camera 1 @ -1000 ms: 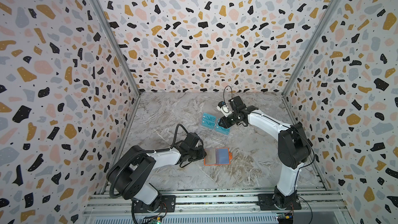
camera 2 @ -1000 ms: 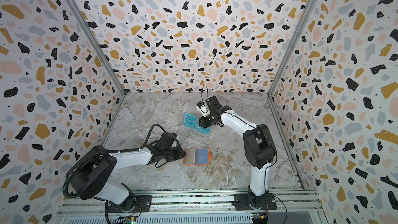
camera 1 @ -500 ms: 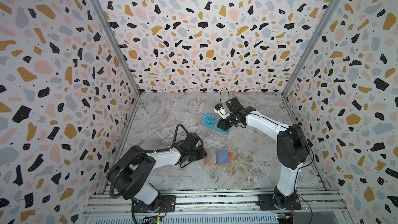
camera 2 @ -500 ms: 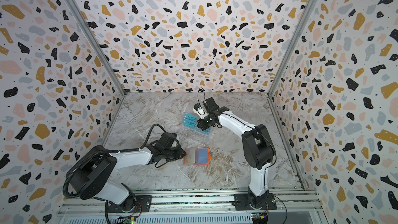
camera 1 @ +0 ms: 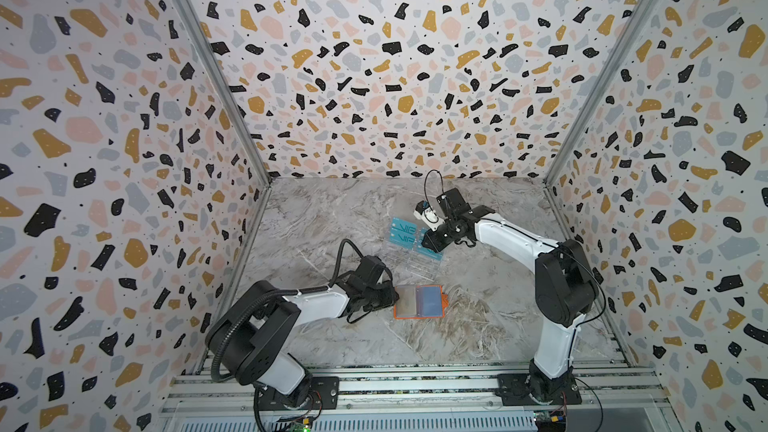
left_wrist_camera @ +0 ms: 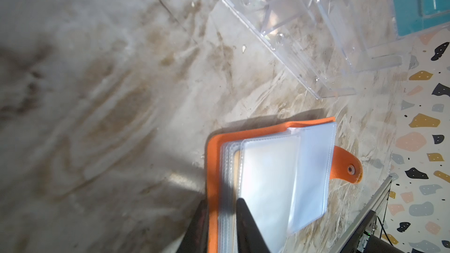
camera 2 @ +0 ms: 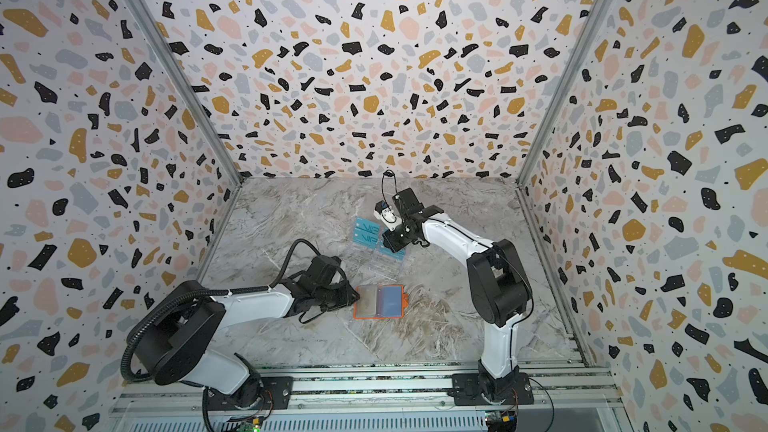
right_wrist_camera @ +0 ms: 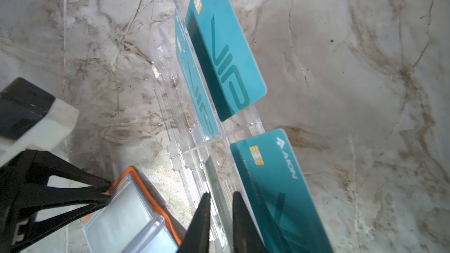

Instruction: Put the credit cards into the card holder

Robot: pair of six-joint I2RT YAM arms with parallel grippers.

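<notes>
**Right wrist still moving over the stand; no card moved yet**

On the left, the left end effector (left_wrist_camera: 221, 200) stayed pinched nearly closed on the card holder (camera 1: 419, 301). It gripped the edge opposite the snap tab (left_wrist_camera: 348, 166), with orange cover and clear sleeves between its jaws, same as a second before. The holder lay open and flat on the bench (camera 1: 332, 218), front centre, unshifted.

Just behind it, the clear stand (camera 1: 409, 261) kept its teal credit cards (camera 1: 403, 231) upright in the slots; none had left.

On the right, the right end effector (right_wrist_camera: 221, 194) had shifted and sunk slightly over the stand, narrowing its jaws, and was still moving slowly. Its jaws stood a narrow slit apart at the edge of the nearest teal card (right_wrist_camera: 272, 178). Couldn't tell whether that card or only a stand wall sat in the slit.

Judged: pick just starting, insertion not begun, holder steadied and ready.
</notes>
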